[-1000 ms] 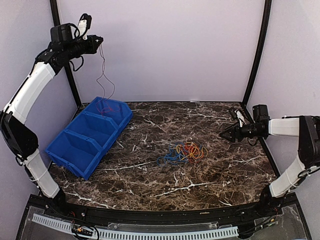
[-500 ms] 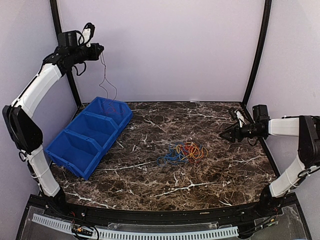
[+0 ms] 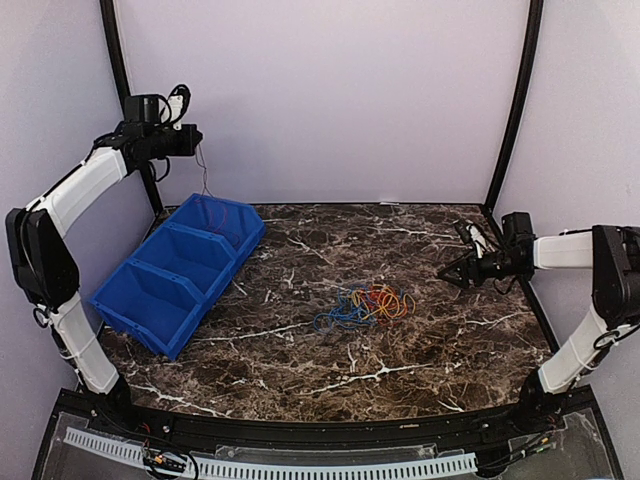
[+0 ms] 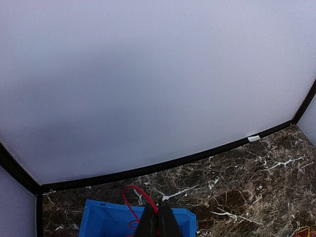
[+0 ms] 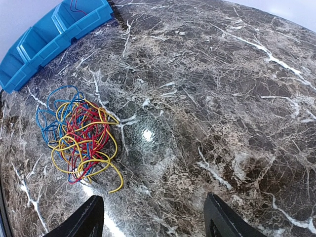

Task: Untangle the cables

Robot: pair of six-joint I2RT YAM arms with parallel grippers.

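i saw the left gripper [image 3: 196,138] raised high at the back left, pinched shut on a red cable [image 4: 132,186] that hung down into the far compartment of the blue bin [image 3: 140,322]. the other cables [image 3: 365,303], red, blue and yellow, lay in a tangled heap near the middle of the counter [image 3: 300,370]. the right gripper [image 3: 447,270] hovered over the right side, jaws apart and holding nothing, well apart from the heap.

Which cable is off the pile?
The red cable pinched in the left gripper, hanging into the far compartment of the blue bin; the others lie tangled on the table.
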